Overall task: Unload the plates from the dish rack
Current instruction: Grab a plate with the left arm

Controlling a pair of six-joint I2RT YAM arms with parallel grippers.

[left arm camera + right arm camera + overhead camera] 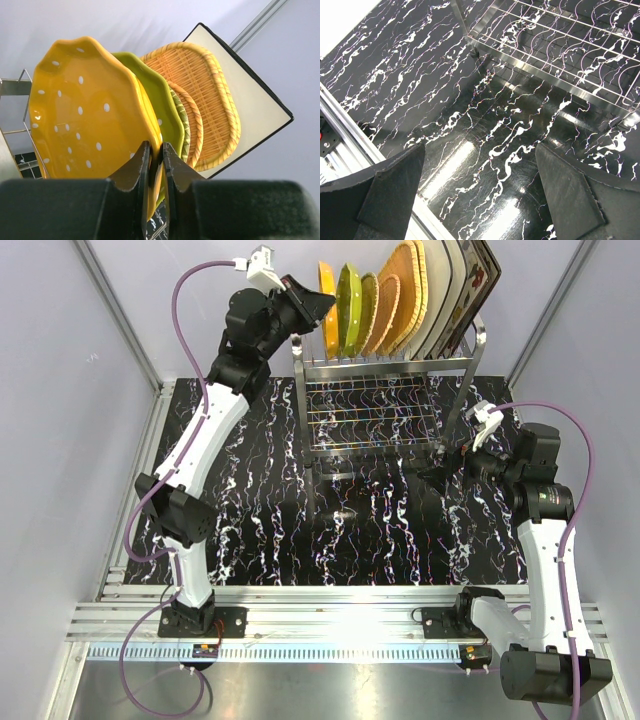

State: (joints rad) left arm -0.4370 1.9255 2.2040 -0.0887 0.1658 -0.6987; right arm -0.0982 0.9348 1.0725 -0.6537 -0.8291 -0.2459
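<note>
Left claw (156, 152) clamped on the upper rim of round orange white-dotted plate (85, 110), leftmost on the top tier of shiny steel wire dish rack (380, 364). The rack is at the far edge of black marbled table (260, 510). Lime-green plate (160, 95) just to the right. Right claw (480, 150) gaping, empty, near the rack's right side.
</note>
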